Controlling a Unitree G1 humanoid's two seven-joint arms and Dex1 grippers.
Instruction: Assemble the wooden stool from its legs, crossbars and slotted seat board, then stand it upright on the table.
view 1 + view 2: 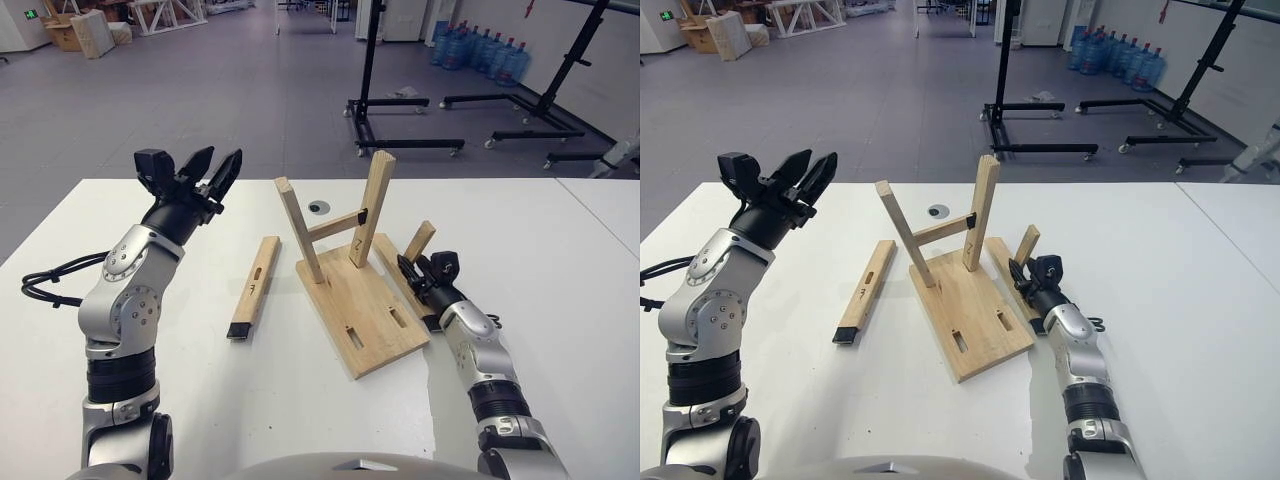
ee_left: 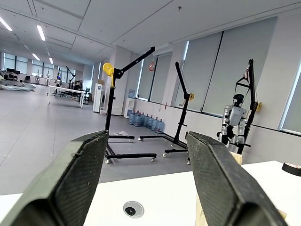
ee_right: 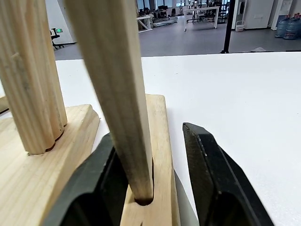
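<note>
- On the pale slotted wooden seat board (image 1: 370, 322), two square wooden legs (image 1: 375, 205) stand.
- Left of it lies a third leg (image 1: 253, 287); left gripper (image 1: 223, 153) gapes, empty.
- Right of it, right gripper (image 1: 412, 270), unclenched, straddles the crossbar standing in the fourth leg (image 1: 388, 250).

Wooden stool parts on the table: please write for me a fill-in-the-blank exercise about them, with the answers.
The flat slotted wooden seat board holds ___ upright wooden legs.
One loose black-tipped wooden leg lies on the board's ___ side.
On the left gripper, the fingers are ___.
Answers: two; left; open.
</note>
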